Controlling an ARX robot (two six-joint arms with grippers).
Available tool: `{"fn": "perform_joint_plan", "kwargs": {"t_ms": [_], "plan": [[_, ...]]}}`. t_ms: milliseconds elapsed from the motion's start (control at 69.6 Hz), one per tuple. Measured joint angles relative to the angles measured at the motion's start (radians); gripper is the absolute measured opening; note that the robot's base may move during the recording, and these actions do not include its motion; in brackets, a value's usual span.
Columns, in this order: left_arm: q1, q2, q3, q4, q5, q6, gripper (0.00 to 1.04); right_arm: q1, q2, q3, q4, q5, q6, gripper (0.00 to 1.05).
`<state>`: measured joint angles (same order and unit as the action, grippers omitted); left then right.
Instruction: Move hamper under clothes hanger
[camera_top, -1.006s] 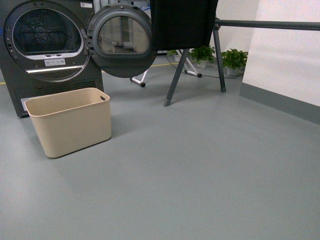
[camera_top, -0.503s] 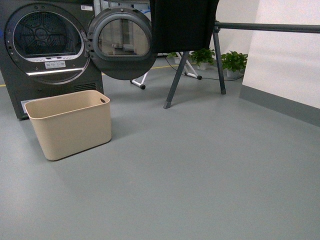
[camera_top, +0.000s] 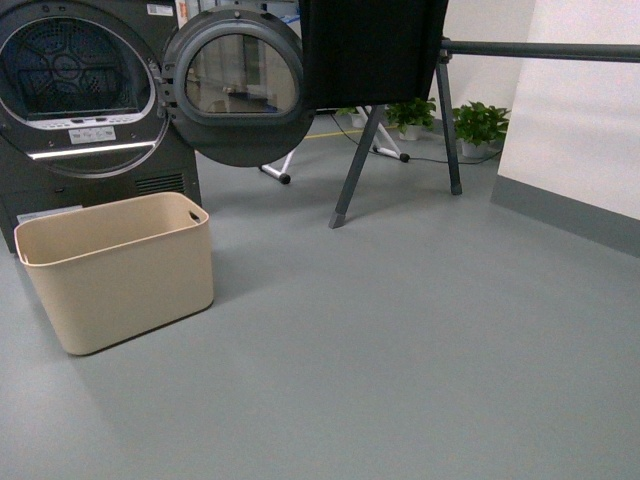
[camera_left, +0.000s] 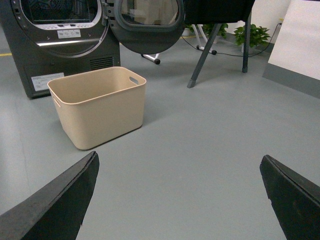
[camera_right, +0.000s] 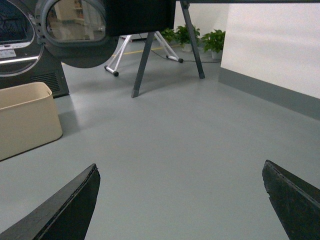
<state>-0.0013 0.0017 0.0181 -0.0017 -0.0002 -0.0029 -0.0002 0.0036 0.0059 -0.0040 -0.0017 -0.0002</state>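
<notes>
The beige hamper (camera_top: 120, 270) stands empty on the grey floor at the left, just in front of the dryer. It also shows in the left wrist view (camera_left: 97, 105) and at the edge of the right wrist view (camera_right: 25, 117). The dark grey clothes hanger (camera_top: 540, 48) stands behind and to the right, its splayed legs (camera_top: 352, 170) on the floor and a black cloth (camera_top: 370, 50) over its bar. My left gripper (camera_left: 179, 162) is open and empty, well short of the hamper. My right gripper (camera_right: 180, 167) is open and empty over bare floor. Neither arm shows in the front view.
A dark dryer (camera_top: 80, 100) with its round door (camera_top: 235, 85) swung open stands at the back left. A white-legged rack (camera_top: 280, 165) and potted plants (camera_top: 480, 125) are behind the hanger. A white wall with a grey skirting (camera_top: 570, 215) runs along the right.
The view has moved forward and turned: the hamper, dryer and hanger legs look larger and closer, and the hamper has shifted toward the left and lower in the front view.
</notes>
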Motion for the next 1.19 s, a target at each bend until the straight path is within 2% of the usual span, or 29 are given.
{"fn": "perform_joint_plan", "kwargs": {"t_ms": [1193], "plan": [[0.000,-0.001,0.000,0.000,0.002,0.000,0.98,0.000,0.000,0.000,0.000,0.002,0.000,0.97]]}}
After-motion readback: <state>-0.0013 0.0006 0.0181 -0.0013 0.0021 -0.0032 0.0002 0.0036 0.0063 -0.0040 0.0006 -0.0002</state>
